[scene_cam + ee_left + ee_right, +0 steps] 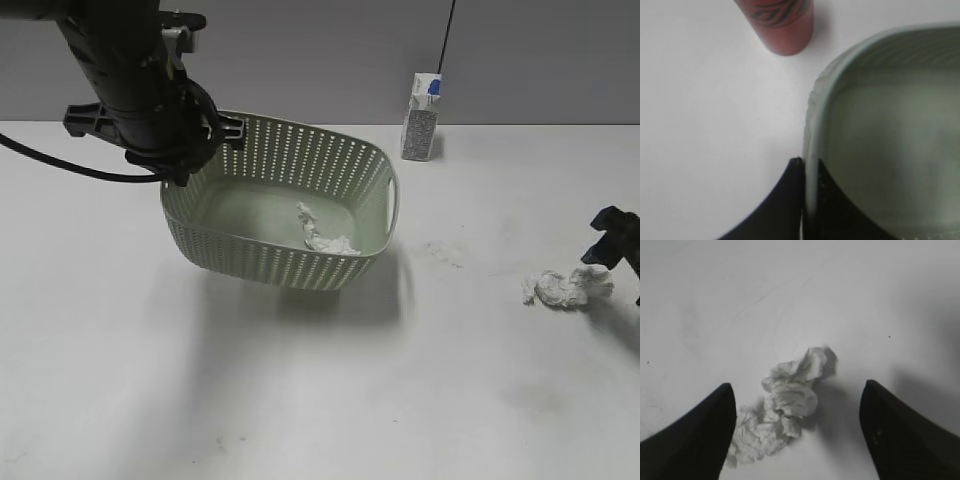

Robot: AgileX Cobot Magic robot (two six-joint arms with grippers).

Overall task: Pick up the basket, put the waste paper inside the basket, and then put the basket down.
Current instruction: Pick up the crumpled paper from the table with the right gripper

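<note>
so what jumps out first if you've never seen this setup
The green basket hangs tilted above the table, the left gripper clamped on its rim, one paper wad already inside. To the right, a second wad lies on the table below the right gripper's open fingers.

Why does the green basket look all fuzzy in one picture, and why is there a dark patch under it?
Left wrist view: the basket sits very close to the lens, so its rim blurs more than the red can. Exterior view: the dark patch is the lifted basket's shadow on the table. Right wrist view: the waste paper is fairly sharp and casts a soft shadow.
</note>
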